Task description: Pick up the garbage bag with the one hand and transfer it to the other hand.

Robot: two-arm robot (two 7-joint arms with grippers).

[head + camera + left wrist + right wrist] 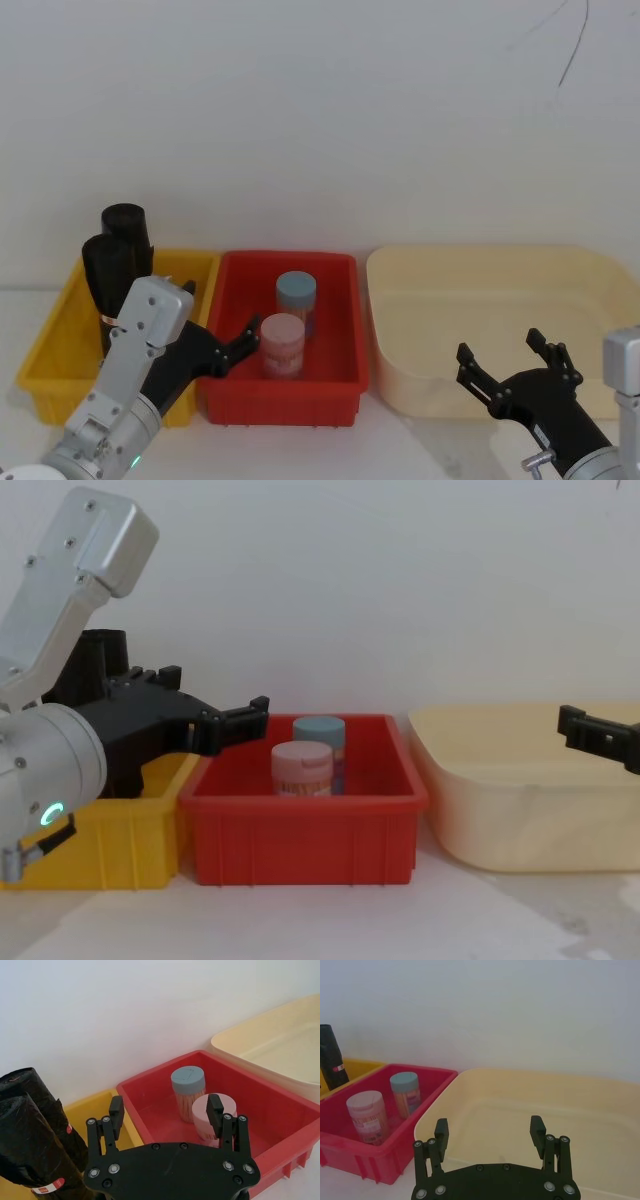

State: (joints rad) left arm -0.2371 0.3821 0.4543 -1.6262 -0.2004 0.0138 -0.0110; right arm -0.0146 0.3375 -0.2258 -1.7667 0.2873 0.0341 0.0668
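Observation:
The garbage bag point(108, 268), a black roll with a white-and-red label band low on it, stands upright in the yellow bin point(48, 345); in the left wrist view the garbage bag point(25, 1145) is close by. My left gripper point(215, 320) on the green-lit arm hangs open and empty just right of the bag, over the wall between the yellow and red bins. Its fingers point(116, 1110) spread wide around the left gripper point(166, 1107) centre. My right gripper point(500, 348) is open and empty above the front of the cream tub point(480, 290).
A second black roll point(125, 222) with a small red mark stands behind the bag. The red bin point(290, 392) holds a blue-lidded jar point(296, 293) and a pink-lidded jar point(283, 345). A white wall rises close behind the bins.

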